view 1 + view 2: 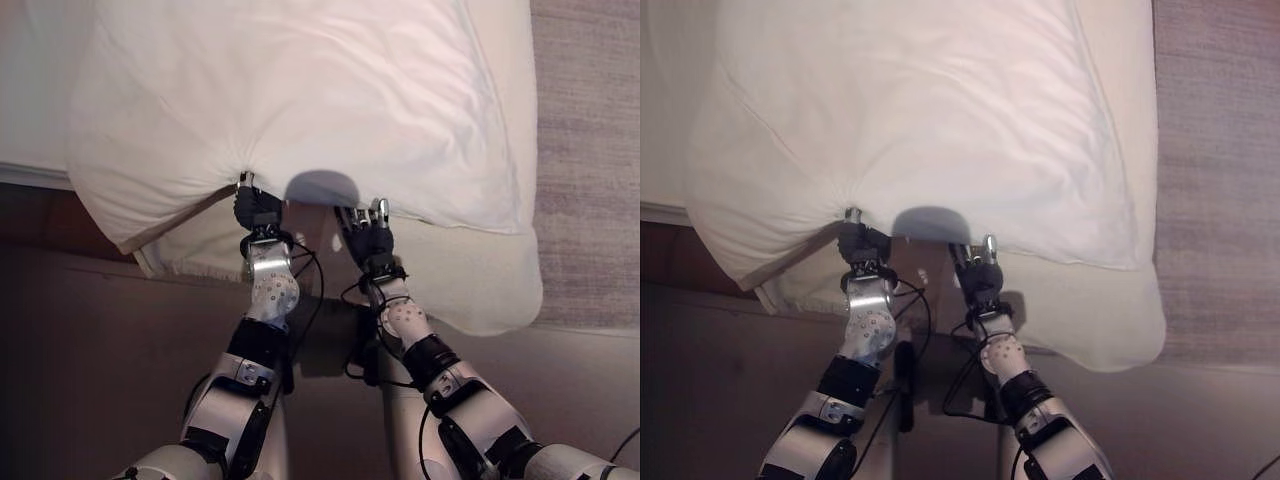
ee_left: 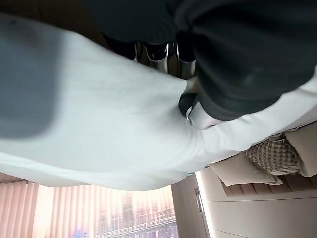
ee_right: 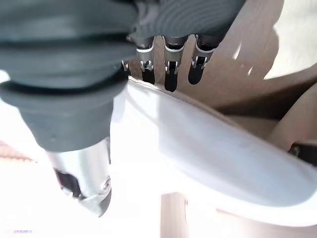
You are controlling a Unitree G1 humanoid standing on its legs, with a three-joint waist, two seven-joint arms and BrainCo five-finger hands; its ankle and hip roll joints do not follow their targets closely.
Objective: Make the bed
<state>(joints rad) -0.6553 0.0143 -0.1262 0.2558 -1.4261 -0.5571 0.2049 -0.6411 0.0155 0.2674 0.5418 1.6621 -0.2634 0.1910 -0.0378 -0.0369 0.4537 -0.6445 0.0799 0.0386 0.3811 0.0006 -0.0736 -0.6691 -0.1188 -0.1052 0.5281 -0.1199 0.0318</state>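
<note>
A big white pillow (image 1: pixel 300 100) lies tilted over a second white pillow (image 1: pixel 470 285) on the bed. My left hand (image 1: pixel 258 212) is at the top pillow's near edge, where the cloth puckers. In the left wrist view its fingers (image 2: pixel 158 52) and thumb curl into the pillow cloth (image 2: pixel 114 124). My right hand (image 1: pixel 368 238) is just to the right, at the same edge, beside a rounded shadow. Its fingers (image 3: pixel 168 69) are straight, the thumb (image 3: pixel 84 188) stands apart, and the pillow's edge (image 3: pixel 208 153) runs past them.
A white sheet (image 1: pixel 30 90) shows at the far left. A greyish woven surface (image 1: pixel 590 150) runs down the right side. A brown surface (image 1: pixel 100 330) lies below the pillows, around my arms. The left wrist view shows a window with vertical blinds (image 2: pixel 74 213) and a woven cushion (image 2: pixel 270 153).
</note>
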